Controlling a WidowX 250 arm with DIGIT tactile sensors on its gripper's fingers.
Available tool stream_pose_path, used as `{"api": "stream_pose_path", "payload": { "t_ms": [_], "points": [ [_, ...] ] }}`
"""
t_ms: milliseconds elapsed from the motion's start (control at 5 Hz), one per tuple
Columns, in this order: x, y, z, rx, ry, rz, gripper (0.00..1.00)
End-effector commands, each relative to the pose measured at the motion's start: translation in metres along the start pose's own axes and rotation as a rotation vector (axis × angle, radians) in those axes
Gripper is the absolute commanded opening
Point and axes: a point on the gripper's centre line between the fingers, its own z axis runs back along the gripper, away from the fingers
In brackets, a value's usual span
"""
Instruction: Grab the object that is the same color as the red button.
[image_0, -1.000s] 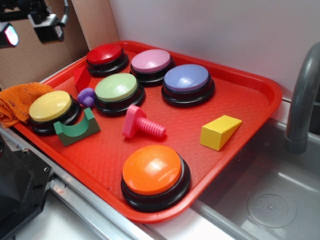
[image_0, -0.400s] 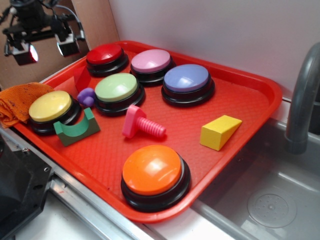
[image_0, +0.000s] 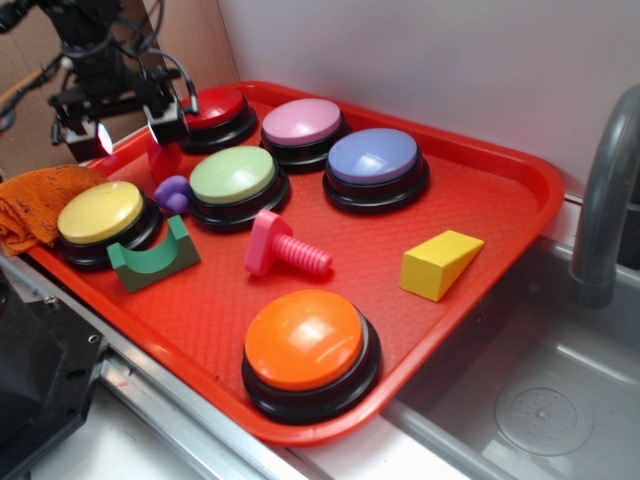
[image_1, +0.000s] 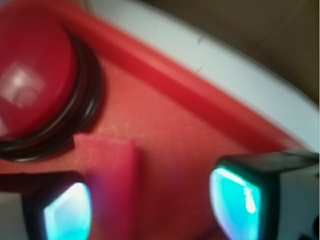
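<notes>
The red button (image_0: 212, 108) stands at the tray's far left corner, and shows blurred at upper left in the wrist view (image_1: 30, 75). The object, a small red wedge block (image_0: 163, 160), lies just in front of it, partly behind one finger. My gripper (image_0: 122, 130) hangs over that block, open. In the wrist view the block (image_1: 112, 185) sits between the two glowing pads, close to the left pad (image_1: 65, 212) and apart from the right pad. The gripper (image_1: 150, 207) holds nothing.
On the red tray (image_0: 480, 190) stand green (image_0: 233, 175), pink (image_0: 302, 120), blue (image_0: 373, 155), yellow (image_0: 100, 212) and orange (image_0: 303, 340) buttons. A purple piece (image_0: 173, 190), green arch (image_0: 152, 255), pink screw (image_0: 280, 245) and yellow wedge (image_0: 438, 262) lie among them. An orange cloth (image_0: 35, 200) is at left, a sink (image_0: 560, 400) at right.
The gripper has moved right and down from the upper left corner of the view, coming over the red wedge block beside the red button. Nothing on the tray has shifted.
</notes>
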Motion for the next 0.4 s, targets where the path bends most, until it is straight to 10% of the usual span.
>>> {"api": "stream_pose_path", "payload": {
  "t_ms": [0,200],
  "points": [
    [0.0032,-0.0081,-0.0034,-0.077,-0.042,-0.070,1.00],
    [0.0019,-0.0096,-0.0067,-0.078,-0.046,-0.063,0.62]
  ]
}}
